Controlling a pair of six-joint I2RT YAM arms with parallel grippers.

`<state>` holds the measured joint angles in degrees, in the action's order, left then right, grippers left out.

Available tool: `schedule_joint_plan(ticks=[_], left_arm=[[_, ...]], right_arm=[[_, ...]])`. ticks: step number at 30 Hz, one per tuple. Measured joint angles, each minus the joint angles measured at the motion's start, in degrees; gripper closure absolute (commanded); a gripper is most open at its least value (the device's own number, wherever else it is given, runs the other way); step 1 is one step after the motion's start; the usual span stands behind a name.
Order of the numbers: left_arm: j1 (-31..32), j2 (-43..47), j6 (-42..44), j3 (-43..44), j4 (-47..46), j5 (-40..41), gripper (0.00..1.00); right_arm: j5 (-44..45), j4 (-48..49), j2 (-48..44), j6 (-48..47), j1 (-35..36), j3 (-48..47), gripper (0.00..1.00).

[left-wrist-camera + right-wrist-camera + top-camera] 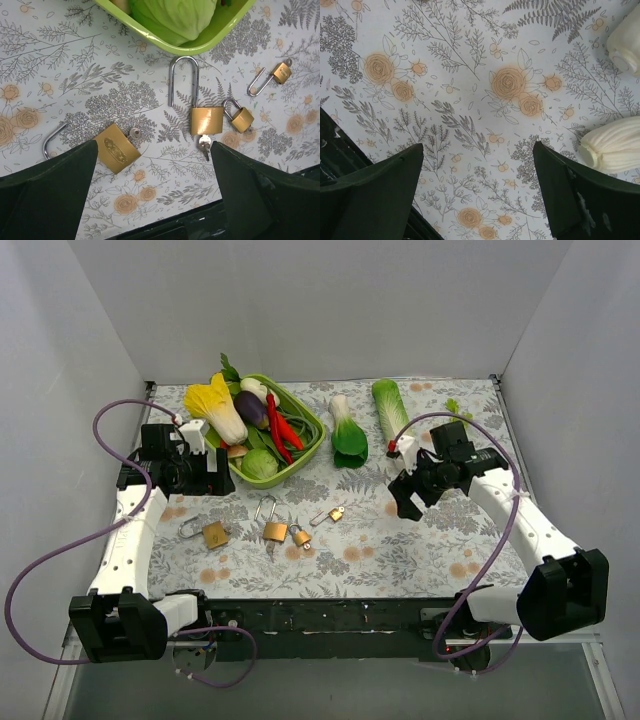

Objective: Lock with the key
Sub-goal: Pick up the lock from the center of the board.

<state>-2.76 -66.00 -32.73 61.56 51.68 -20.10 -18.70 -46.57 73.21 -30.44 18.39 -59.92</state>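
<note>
We saw our left gripper [154, 145] spread wide and empty at the bottom of its wrist view, with the padlock [207, 120] and key [204, 144] right of centre. Our right gripper [477, 146] also gaped empty.

A robotics lab test cell rather than a lived-in room. Plain white panel walls [320, 300] box in a small tabletop [420, 550] on three sides, and its surface has a floral print. Two white robot arms, the left arm [125, 540] and the right arm [515, 520], are mounted at a black rail [330, 618] along the near edge. Loose purple cables [40, 575] loop from them. Staged props lie on the tabletop: a green tray [312, 445] of plastic-looking vegetables [260, 465] and several brass padlocks [275, 531].
</note>
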Motion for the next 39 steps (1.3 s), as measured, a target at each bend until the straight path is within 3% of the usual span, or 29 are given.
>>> schedule_joint_plan(ticks=[7, 12, 18, 25, 30, 39], left_arm=[[0.09, 1.9, -6.56, 0.31, -4.11, 2.29, 0.02], [0.09, 4.0, -4.85, 4.68, -4.17, 0.44, 0.02], [0.09, 3.74, -3.17, 6.4, -1.51, -9.75, 0.02], [-1.99, 2.51, -2.23, 6.38, 1.77, -20.15, 0.02], [-4.46, 1.7, -3.54, 6.32, 2.32, -27.08, 0.02], [-6.88, 1.44, -6.51, 4.42, 0.9, -29.97, 0.02]], right_arm=[[-4.61, -0.48, -1.33, -7.19, 1.97, -2.91, 0.02], [-5.6, -3.48, 7.15, -12.92, 6.51, -13.77, 0.02], [-6.4, -5.88, 18.36, -19.93, 11.15, -20.39, 0.02], [-10.88, -10.29, 24.26, -29.81, 17.51, -23.58, 0.02], [-13.0, -10.27, 27.23, -38.25, 20.24, -23.85, 0.08], [-9.7, -5.99, 30.75, -51.71, 22.73, -21.84, 0.2]])
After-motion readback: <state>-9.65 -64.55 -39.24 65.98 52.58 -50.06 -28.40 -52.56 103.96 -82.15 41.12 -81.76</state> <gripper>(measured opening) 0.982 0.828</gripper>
